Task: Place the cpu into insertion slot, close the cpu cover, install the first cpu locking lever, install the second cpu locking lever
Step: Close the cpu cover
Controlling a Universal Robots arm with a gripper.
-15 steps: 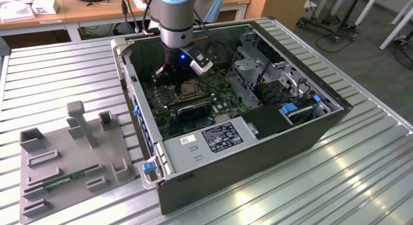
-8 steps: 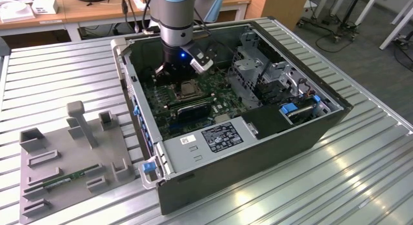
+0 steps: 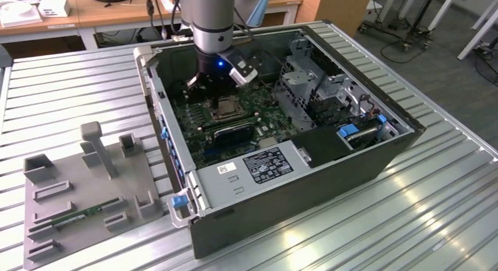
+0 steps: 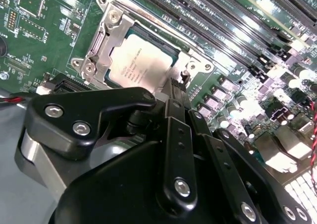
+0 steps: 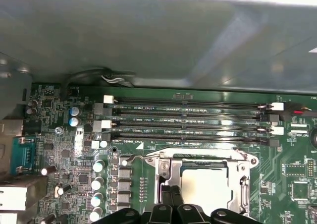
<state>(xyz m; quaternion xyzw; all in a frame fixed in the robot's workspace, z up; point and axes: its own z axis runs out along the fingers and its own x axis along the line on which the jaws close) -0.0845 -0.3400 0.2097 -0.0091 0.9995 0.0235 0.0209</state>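
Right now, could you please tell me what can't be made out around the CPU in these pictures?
Second wrist view: the end effector hides the side of the cover nearest it.
First wrist view: part of the CPU is hidden by the end effector and cut off at the picture's edge.
Exterior view: the cover is too small to show whether it is latched.

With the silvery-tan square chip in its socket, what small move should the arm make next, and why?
Probably ease straight up: the silvery-tan square cpu sits seated, the thin silvery frame cover lies flat around it, and the black gripper, jaws shut, points at that cover's edge.
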